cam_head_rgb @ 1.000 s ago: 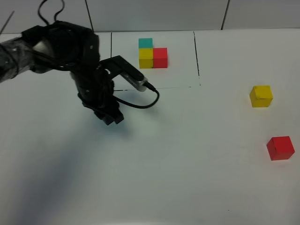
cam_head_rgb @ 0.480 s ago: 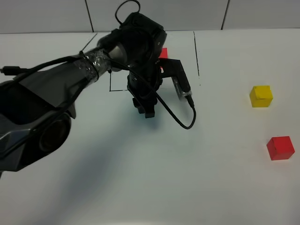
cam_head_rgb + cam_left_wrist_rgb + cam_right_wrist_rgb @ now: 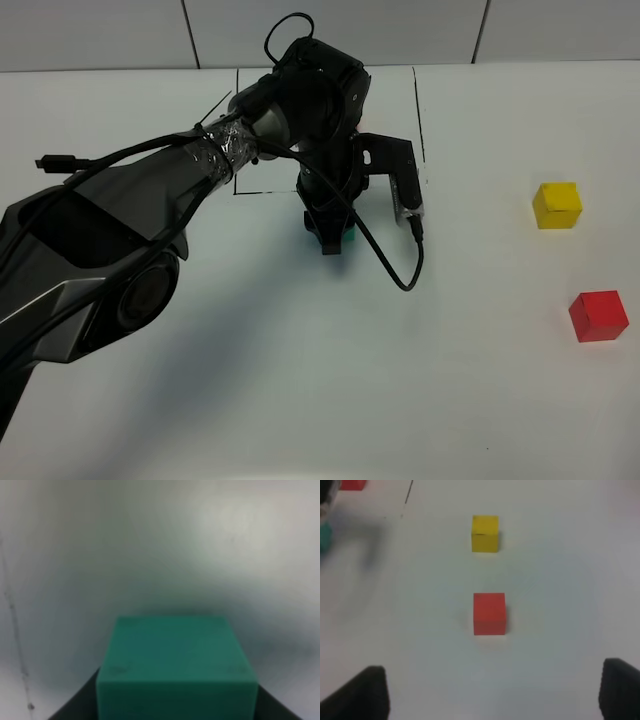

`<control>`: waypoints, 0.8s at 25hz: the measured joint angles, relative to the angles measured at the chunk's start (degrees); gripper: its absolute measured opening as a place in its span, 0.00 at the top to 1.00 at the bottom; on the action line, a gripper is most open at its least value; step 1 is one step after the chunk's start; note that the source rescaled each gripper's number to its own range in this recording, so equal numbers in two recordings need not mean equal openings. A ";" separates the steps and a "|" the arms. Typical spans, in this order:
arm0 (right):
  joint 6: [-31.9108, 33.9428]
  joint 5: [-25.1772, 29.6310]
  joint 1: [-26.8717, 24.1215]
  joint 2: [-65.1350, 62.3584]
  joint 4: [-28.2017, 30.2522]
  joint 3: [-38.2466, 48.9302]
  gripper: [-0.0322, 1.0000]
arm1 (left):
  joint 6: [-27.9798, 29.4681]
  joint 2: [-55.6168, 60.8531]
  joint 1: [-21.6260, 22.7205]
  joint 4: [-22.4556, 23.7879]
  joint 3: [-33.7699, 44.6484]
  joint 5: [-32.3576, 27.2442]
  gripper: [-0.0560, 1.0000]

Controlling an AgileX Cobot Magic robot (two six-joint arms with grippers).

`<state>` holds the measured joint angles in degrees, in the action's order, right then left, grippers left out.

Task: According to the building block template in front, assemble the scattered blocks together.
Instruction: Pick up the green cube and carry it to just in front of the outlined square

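1. L tool (image 3: 328, 238) is pinching the teal block (image 3: 175, 665) btw its dark fingers (image 3: 82, 700).
2. The teal block is nr the middle of the table (image 3: 470, 400), just on the near side of the black-lined box (image 3: 419, 110). Can't tell if it touches the table or hangs above it.
3. L arm (image 3: 150, 200) stretches across the table to that spot, w/ a cable (image 3: 395, 265) looping beside the tool.
4. R tool (image 3: 495, 690) has its fingers spread wide and holds nothing.
5. On the table's right side are the yellow block (image 3: 557, 204) & the red block (image 3: 598, 316), apart from each other and well apart from the teal one. Red lies nearer the front edge.
6. Of the template (image 3: 351, 484), only a red bit shows, at the edge of the R wrist view, beside a black line. In the high view L arm covers it.
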<state>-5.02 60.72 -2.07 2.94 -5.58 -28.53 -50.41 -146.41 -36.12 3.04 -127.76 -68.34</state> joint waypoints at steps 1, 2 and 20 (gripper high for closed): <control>0.00 0.00 0.00 0.00 0.00 0.00 0.27 | -0.35 -0.11 0.00 0.00 0.00 0.00 0.94; 0.00 0.00 0.00 0.00 0.00 0.00 0.27 | -0.49 -0.18 0.00 0.00 0.00 0.00 0.94; 0.00 0.00 0.00 0.00 0.00 0.00 0.27 | -7.49 -1.27 0.00 -0.33 -0.46 0.36 0.94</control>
<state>-5.02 60.72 -2.07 2.94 -5.58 -28.53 -57.89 -147.68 -36.12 2.71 -128.22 -67.98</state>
